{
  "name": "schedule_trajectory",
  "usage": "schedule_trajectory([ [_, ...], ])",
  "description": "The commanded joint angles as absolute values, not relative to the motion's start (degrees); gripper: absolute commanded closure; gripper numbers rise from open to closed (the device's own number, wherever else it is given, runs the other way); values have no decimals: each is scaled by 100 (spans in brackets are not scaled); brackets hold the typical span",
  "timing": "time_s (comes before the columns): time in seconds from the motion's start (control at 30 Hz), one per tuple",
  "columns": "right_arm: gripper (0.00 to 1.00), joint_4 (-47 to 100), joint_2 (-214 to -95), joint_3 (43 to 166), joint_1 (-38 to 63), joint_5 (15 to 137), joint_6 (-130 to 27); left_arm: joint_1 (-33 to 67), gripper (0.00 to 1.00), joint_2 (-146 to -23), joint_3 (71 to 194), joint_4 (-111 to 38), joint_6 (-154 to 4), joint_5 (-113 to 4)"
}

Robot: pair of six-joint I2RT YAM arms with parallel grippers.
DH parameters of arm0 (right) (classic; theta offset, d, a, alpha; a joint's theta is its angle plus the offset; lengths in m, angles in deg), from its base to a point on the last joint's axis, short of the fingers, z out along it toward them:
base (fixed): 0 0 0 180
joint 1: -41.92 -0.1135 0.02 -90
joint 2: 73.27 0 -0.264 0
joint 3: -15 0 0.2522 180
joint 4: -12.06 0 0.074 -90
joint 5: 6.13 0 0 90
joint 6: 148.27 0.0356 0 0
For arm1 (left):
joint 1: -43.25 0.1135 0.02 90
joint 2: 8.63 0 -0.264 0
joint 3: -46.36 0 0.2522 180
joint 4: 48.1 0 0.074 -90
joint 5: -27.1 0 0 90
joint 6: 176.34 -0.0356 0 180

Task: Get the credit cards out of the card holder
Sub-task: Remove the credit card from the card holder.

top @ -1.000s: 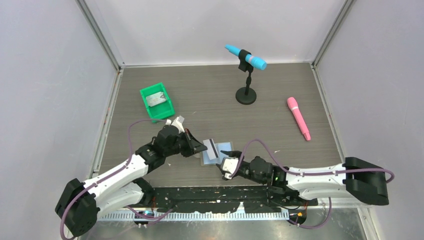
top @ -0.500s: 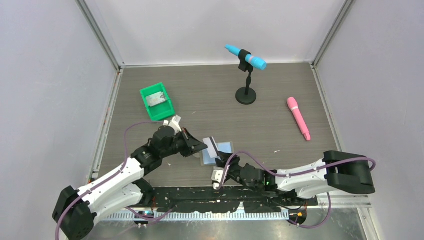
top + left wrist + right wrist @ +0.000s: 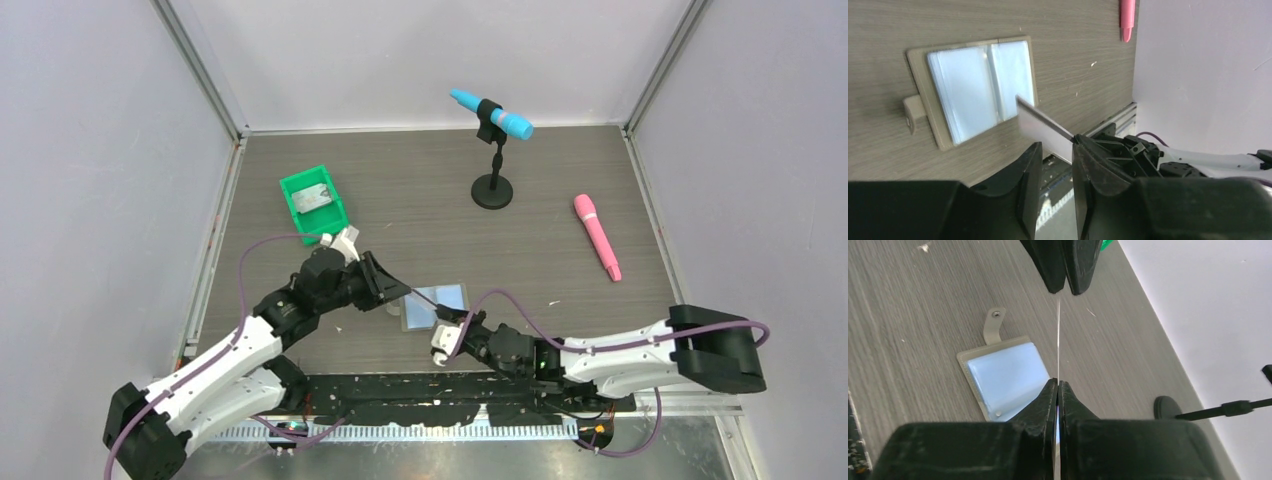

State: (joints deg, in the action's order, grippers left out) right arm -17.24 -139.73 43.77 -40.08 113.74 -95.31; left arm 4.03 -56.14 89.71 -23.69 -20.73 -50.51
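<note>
On the table (image 3: 560,260) the card holder (image 3: 450,298) lies open, pale pockets up. Just above it the right gripper (image 3: 1058,386) is clamped on one credit card (image 3: 1040,122). The left gripper (image 3: 1056,150) stands parted, with the card against one finger

The card holder (image 3: 965,95) lies open and flat on the counter (image 3: 1078,45) — pale blue pockets up, a small grey tab (image 3: 910,112) on its left edge. A thin grey card (image 3: 1040,121) hangs tilted over its near corner. One end touches the tip of one of the two black left fingers (image 3: 1098,170), which stand a little apart. A pink thing (image 3: 1127,17) pokes in at the top edge.
</note>
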Motion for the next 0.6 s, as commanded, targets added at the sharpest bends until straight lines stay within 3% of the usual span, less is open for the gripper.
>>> schedule_trajectory([
  [0.0,95,-1011,-13261,4710,-3766,10781,-8323,445,69,-5238,9516,-1697,-3102,-5546],
  [0.23,95,728,-12426,5234,-2860,9515,-6813,483,67,-4482,9406,-1583,-4030,-5868],
  [0.57,95,1265,-12099,5341,-2541,8652,-6789,482,64,-4598,9829,-1649,-5988,-4664],
])
